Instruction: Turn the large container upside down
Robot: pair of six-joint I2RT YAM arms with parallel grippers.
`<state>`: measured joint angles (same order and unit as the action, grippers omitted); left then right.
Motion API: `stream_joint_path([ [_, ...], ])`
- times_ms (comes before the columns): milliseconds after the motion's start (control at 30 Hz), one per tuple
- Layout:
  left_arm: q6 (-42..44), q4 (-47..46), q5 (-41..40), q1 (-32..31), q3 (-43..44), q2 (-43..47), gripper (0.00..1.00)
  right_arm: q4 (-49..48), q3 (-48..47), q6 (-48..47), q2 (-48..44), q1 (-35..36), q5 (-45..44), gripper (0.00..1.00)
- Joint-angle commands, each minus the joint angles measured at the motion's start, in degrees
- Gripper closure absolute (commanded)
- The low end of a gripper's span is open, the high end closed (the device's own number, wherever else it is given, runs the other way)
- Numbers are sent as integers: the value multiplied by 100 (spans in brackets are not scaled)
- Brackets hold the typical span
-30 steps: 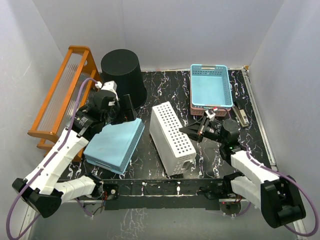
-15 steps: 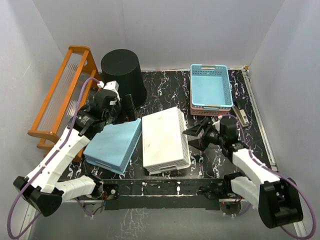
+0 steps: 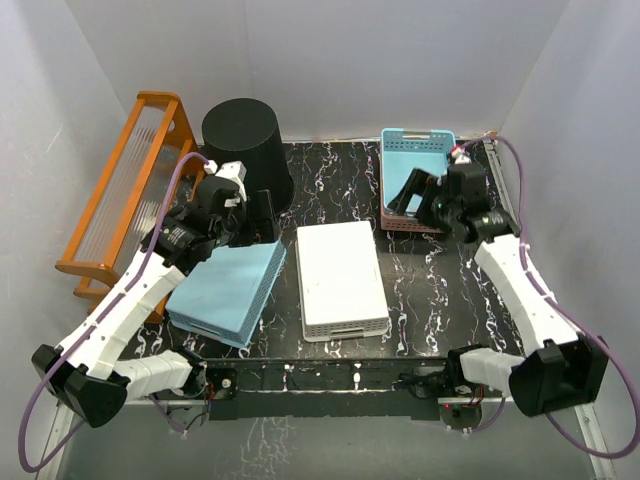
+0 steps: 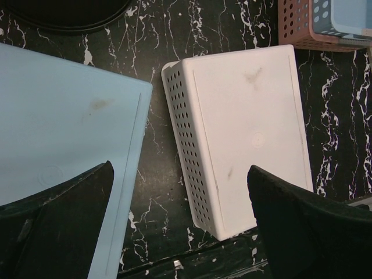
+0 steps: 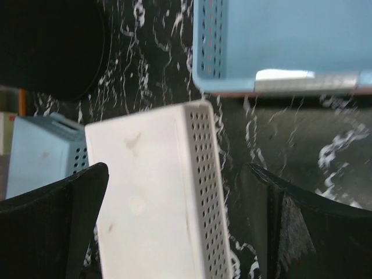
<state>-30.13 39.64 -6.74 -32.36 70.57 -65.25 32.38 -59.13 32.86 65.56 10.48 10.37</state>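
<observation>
Though spread wide, grippers (image 4: 179,174) (image 5: 177,171) seemingly empty

The large container (image 3: 245,140) stands behind two overturned baskets (image 3: 228,290) (image 3: 342,278), rack (image 3: 120,195) on its left, apparently stacked baskets (image 3: 418,135) right.

High rear overview, close downward wrist views, sharing white basket (image 3: 342,280)

White arm shells (image 3: 120,310), black joints (image 3: 78,395), black left hand (image 4: 180,168) and right hand (image 5: 177,168), purple cables (image 3: 183,172).
</observation>
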Motion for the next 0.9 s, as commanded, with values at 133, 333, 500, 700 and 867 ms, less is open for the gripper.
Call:
stream_joint_path([
  [133,487,-124,849,12,151,-237,1,409,-2197,-1235,1905,-5,-1376,2],
  [333,582,-54,1264,-35,-121,-208,1,435,-3531,-1372,3329,295,-992,8],
  [500,668,104,1132,-41,-192,-57,1,583,-4370,-1495,4392,398,-1529,20],
  [700,1030,645,628,-35,41,-43,1,888,-5121,-1708,5177,393,-1708,55],
  [867,1135,767,543,-35,5,36,1,921,-5314,-1743,5310,389,-1728,93],
])
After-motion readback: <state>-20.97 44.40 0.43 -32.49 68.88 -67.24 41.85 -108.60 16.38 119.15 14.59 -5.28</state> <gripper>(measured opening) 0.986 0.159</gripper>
